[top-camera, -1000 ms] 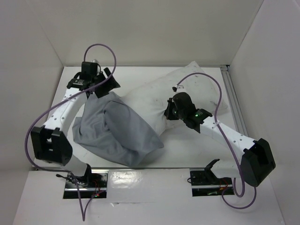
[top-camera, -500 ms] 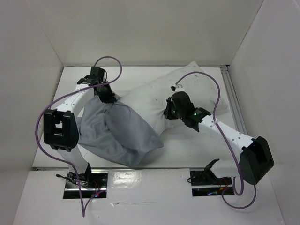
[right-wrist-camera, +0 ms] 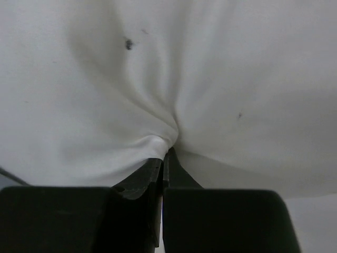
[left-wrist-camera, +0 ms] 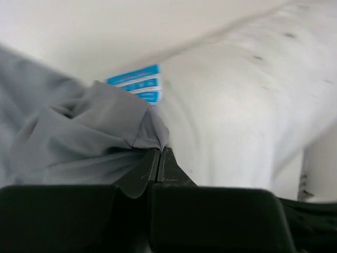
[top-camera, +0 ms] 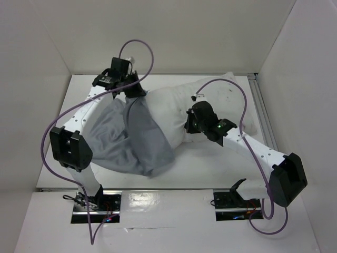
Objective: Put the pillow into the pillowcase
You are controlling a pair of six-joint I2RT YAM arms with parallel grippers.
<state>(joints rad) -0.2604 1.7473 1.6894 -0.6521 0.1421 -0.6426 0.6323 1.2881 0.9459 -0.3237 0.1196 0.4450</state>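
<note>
Now: left gripper (left-wrist-camera: pixel 159 154) clamped on hem of limp mid-grey fabric pillowcase (top-camera: pixel 131 138); right gripper (right-wrist-camera: pixel 165 156) pinching fold of plump white speckled pillow (top-camera: pixel 171 105); pillowcase covers pillow's left end.

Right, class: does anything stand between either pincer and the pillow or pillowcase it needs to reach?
Nothing visible does. The left pincer is shut on the edge of the pillowcase, and the right pincer is shut on a pinch of the pillow.
</note>
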